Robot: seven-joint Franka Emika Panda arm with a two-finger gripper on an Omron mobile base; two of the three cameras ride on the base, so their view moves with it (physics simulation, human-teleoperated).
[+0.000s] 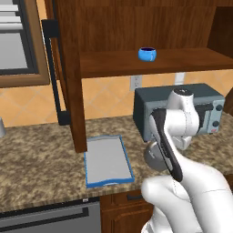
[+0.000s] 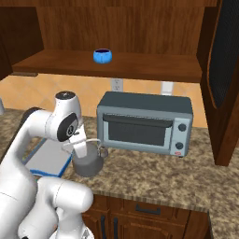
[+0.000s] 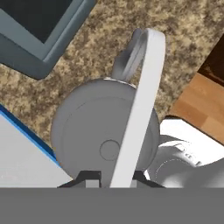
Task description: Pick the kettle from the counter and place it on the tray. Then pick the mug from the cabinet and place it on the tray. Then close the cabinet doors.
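Kettle (image 2: 88, 163): on the counter (image 2: 154, 172), in front of the toaster oven's (image 2: 144, 123) left end and just beside the tray's near corner; base mostly screened by the arm in the left base view.
Gripper (image 3: 111, 177): jaws pressed in on the kettle's thin arched handle (image 3: 140, 100); fingertips cut off at the bottom edge of the hand view, so actual contact is hard to confirm.
Tray (image 1: 108, 160): flat on the counter, left of the toaster oven; bare; in the right base view partly hidden behind the arm.
Mug (image 1: 147, 53): on the cabinet (image 1: 68, 68) shelf, above the toaster oven; handle not discernible.
Cabinet doors: standing open; left door (image 1: 52, 68) seen edge-on, right door (image 2: 224, 56) cropped by the frame edge.
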